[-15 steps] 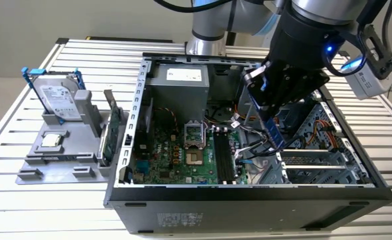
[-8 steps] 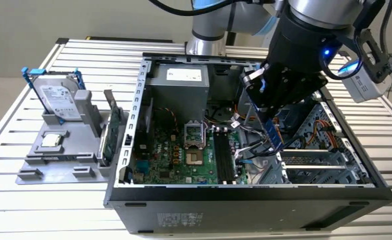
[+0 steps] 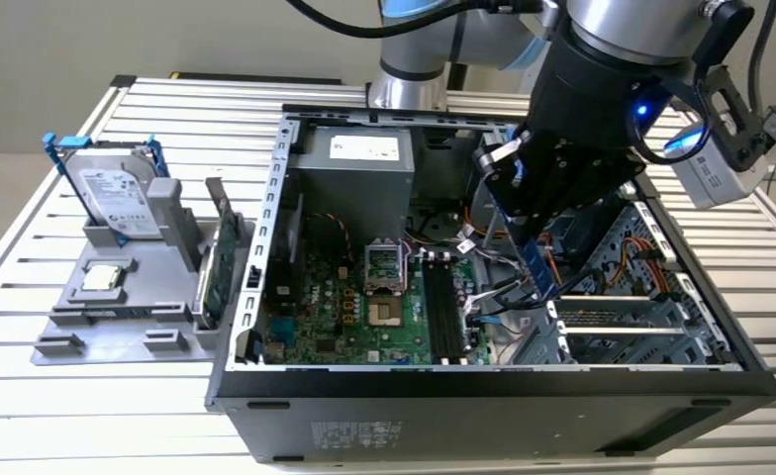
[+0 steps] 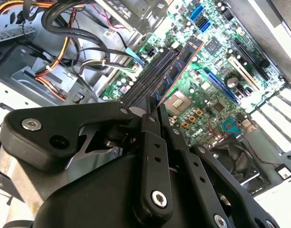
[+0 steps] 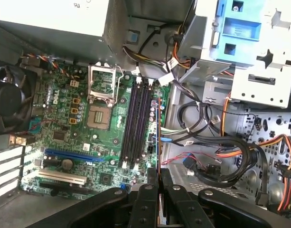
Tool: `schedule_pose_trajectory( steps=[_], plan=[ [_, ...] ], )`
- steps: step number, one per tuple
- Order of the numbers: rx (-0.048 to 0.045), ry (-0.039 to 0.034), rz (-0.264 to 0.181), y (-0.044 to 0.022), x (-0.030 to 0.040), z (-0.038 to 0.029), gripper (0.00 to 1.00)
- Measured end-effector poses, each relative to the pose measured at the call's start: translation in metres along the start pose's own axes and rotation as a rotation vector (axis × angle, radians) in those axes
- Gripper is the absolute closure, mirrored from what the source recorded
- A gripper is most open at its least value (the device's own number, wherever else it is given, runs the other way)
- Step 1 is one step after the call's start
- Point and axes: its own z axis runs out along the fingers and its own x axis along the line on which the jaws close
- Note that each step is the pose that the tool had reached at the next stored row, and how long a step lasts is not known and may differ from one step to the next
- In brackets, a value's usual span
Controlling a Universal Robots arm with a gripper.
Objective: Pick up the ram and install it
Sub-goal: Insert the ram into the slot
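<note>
While above the motherboard point(image 3: 361, 307), ram point(image 3: 537, 269) in hand point(image 4: 157, 108); slatted table point(image 3: 45, 396), pale wall point(image 3: 98, 40).

Reads matt black across the gripper point(image 4: 153, 110), in hard plastic or coated metal, with shiny steel screw heads set in the links. Between its fingers, the ram point(image 4: 182, 64): thin smooth blue board, dull black chips. Beneath the gripper, glossy green lacquer on the motherboard point(image 5: 64, 137), dark plastic slots point(image 5: 136, 123). Close beside the gripper, cables point(image 5: 207, 147) in glossy plastic sheathing and a blue bracket point(image 5: 240, 23) of smooth plastic. All around, matt grey sheet metal of the case point(image 3: 282, 178). Farther out, ribbed pale aluminium for the counter point(image 3: 45, 396).
</note>
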Motion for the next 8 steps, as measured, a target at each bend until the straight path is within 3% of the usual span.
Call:
schedule_pose_trajectory(
  steps=[8],
  plan=[
    [-0.0003, 0.0018, 0.007, 0.0001, 0.0000, 0.0034, 1.00]
  ],
)
